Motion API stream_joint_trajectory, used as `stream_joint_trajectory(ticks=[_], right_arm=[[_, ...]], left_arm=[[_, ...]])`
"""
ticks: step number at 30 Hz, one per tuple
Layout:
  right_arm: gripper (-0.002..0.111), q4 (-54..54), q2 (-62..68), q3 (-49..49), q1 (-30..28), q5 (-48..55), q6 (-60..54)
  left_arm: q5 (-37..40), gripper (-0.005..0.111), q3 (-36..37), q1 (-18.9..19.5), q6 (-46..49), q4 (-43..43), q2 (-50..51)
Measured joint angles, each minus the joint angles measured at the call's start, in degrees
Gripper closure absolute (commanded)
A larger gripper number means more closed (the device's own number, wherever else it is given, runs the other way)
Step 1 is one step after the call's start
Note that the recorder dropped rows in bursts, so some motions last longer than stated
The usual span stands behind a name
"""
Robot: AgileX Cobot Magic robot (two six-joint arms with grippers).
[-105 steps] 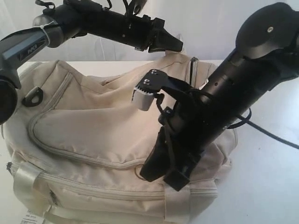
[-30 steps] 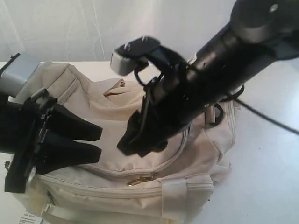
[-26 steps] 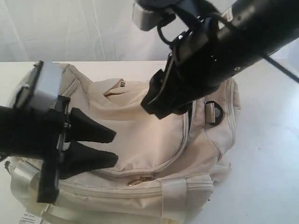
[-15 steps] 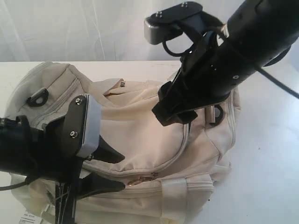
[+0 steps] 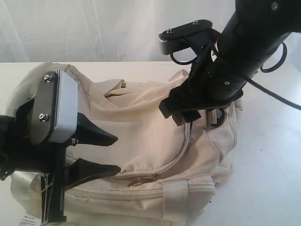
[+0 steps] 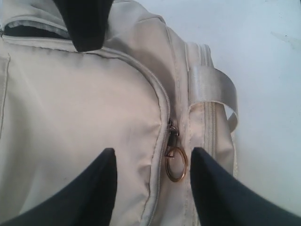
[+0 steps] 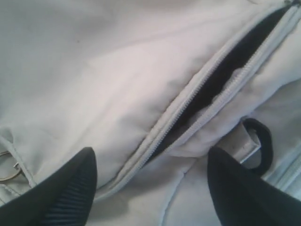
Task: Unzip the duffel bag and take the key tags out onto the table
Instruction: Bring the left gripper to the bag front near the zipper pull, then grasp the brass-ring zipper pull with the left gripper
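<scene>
The cream duffel bag [image 5: 141, 127] lies on the white table [image 5: 268, 155]. Its curved zip is parted along a short stretch near the black D-ring [image 7: 259, 136], with a dark gap [image 7: 221, 70] showing there. The gold zip pull ring [image 6: 176, 164] hangs at the flap's front edge, also visible as the ring [image 5: 139, 181] in the exterior view. My left gripper [image 6: 153, 153] is open just above the bag, and the ring sits between its fingers, nearer one of them. My right gripper [image 7: 151, 150] hovers open over the parted zip. The key tags are hidden.
A shiny webbing handle [image 6: 212, 85] loops over the bag's side by the zip pull. A black cable [image 5: 275, 96] trails from the right arm over the table. White curtain [image 5: 94, 28] hangs behind the table.
My left gripper has swung in over the bag's front until its fingers frame the zip pull. My right gripper has lifted and shifted toward the D-ring end, its jaws much wider.
</scene>
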Motion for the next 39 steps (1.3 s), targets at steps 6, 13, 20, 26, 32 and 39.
stream_joint_trajectory(ticks=[6, 13, 20, 26, 32, 39], right_arm=[[0.046, 7.4, 4.5, 0.0, -0.8, -0.3, -0.4], [0.048, 9.8, 9.1, 0.0, -0.8, -0.8, -0.8], [0.107, 9.8, 9.7, 0.0, -0.8, -1.0, -0.8], [0.108, 9.8, 8.9, -1.6, -0.8, -4.4, -0.8], [0.108, 10.0, 5.7, -5.2, -0.8, -6.7, -0.8], [0.108, 9.7, 4.5, -6.9, -0.8, -6.9, -0.8]], left_arm=[[-0.1, 0.054, 0.0, 0.0, -1.5, 0.1, -1.2], [0.0, 0.054, 0.0, 0.0, -1.7, 0.1, -1.4], [0.0, 0.054, 0.0, 0.0, -1.7, 0.1, -1.4], [1.5, 0.054, 0.0, 0.0, -1.7, 1.1, -1.4], [1.8, 0.054, 0.0, 0.0, -1.7, 2.6, -1.4], [4.1, 0.054, 0.0, 0.0, 0.2, 2.9, -1.0]])
